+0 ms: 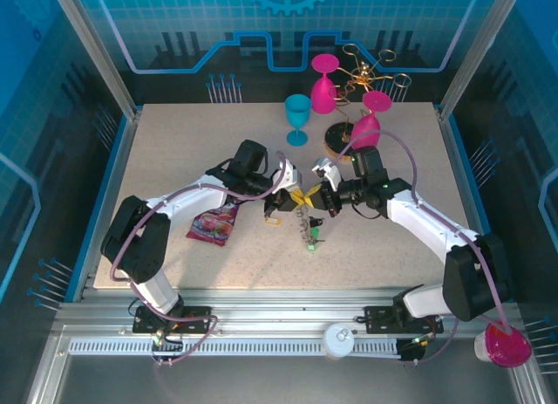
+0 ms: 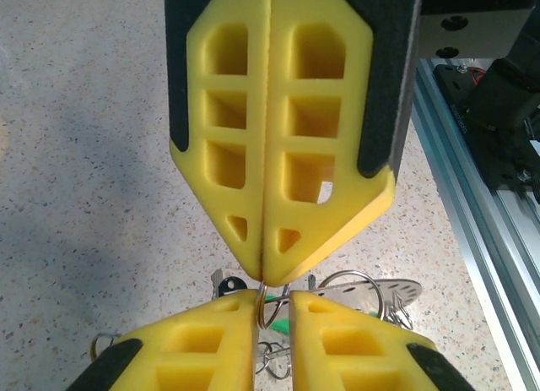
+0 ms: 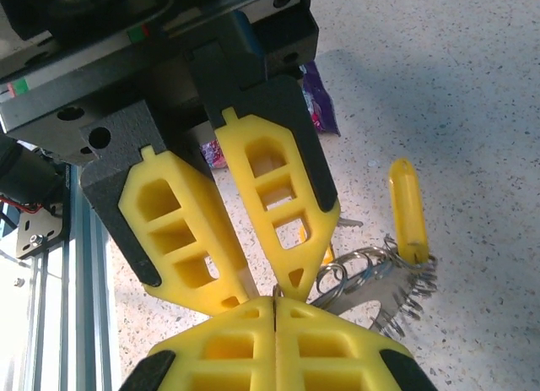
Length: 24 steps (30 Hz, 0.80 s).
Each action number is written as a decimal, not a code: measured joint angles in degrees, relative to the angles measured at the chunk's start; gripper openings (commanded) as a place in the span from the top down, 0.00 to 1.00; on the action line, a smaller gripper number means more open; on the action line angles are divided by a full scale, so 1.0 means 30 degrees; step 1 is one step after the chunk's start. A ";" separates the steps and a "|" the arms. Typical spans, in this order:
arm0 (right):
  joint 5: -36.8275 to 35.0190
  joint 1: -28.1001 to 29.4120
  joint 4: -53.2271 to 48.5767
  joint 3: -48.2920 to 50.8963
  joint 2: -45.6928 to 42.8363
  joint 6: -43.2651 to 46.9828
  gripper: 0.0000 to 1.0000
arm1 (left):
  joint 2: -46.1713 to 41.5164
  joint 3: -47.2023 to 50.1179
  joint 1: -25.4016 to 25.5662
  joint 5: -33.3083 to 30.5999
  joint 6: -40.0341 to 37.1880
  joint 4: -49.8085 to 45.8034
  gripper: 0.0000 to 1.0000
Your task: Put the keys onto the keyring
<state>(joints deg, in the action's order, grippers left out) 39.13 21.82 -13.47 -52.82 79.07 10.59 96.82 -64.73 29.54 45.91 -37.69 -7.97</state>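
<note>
The left gripper pinches a thin wire loop of the keyring. The right gripper, clenched tight, meets it tip to tip. The keys cluster at the ring, over a speckled beige table inside blue-lit walls.

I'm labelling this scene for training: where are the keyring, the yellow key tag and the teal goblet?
keyring (image 2: 395,288), left wrist view, flat face.
yellow key tag (image 3: 403,207), right wrist view, middle of the tag.
teal goblet (image 1: 297,110), top external view, bowl.
</note>
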 measured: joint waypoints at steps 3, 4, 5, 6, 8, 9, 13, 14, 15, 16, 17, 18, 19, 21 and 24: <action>0.0073 0.0044 0.0102 0.0007 0.0000 0.0000 1.00 | 0.0036 -0.0124 -0.0007 -0.0015 0.0022 -0.0073 0.92; 0.0109 0.0073 0.0102 0.0007 -0.0007 0.0000 1.00 | 0.0036 -0.0138 -0.0007 -0.0022 0.0022 -0.0080 0.95; 0.0095 0.0095 0.0095 0.0007 -0.0022 0.0000 1.00 | 0.0036 -0.0138 -0.0022 0.0000 0.0015 -0.0131 1.00; 0.0095 0.0095 0.0087 0.0007 -0.0036 0.0000 1.00 | 0.0036 -0.0138 -0.0022 0.0007 0.0058 -0.0131 1.00; -0.0036 0.0102 0.0095 0.0029 -0.0102 0.0000 0.93 | 0.0036 -0.0138 -0.0029 0.0007 0.0095 -0.0117 1.00; -0.0124 0.0095 0.0117 0.0087 -0.0211 -0.0007 0.80 | 0.0036 -0.0138 -0.0022 0.0022 0.0087 -0.0087 1.00; -0.0233 -0.0146 0.0845 0.0510 -0.1290 -0.0729 0.54 | -0.0328 0.0452 0.0029 -0.0080 0.0291 0.0882 1.00; -0.0226 -0.0335 0.1384 0.0736 -0.1836 -0.1078 0.52 | -0.0670 0.0954 0.0029 -0.0153 0.0510 0.1311 1.00; -0.0321 -0.0503 0.1865 0.1027 -0.2397 -0.1421 0.50 | -0.0954 0.1355 0.0029 -0.0226 0.0707 0.1690 1.00; -0.0452 -0.0692 0.2361 0.1406 -0.3155 -0.1763 0.50 | -0.1384 0.1909 0.0022 -0.0350 0.1049 0.2295 1.00; -0.0597 -0.0816 0.2798 0.1763 -0.3847 -0.2025 0.50 | -0.1770 0.2339 0.0007 -0.0430 0.1435 0.2834 1.00; -0.0787 -0.0874 0.3177 0.2106 -0.4503 -0.2208 0.50 | -0.2106 0.2710 0.0007 -0.0517 0.1770 0.3432 1.00; -0.0969 -0.0896 0.3701 0.2514 -0.5231 -0.2324 0.50 | -0.2441 0.3038 0.0007 -0.0612 0.2186 0.4080 1.00; -0.1107 -0.0918 0.4728 0.3373 -0.6411 -0.2317 0.52 | -0.3104 0.3774 0.0007 -0.0780 0.3191 0.5778 1.00; -0.1275 -0.0918 0.6142 0.4932 -0.7905 -0.1887 0.55 | -0.3861 0.4860 -0.0029 -0.0874 0.4976 0.8553 1.00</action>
<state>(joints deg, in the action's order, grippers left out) 35.31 19.07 4.95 -38.02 55.35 4.93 85.23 -50.15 29.45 43.29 -22.76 17.69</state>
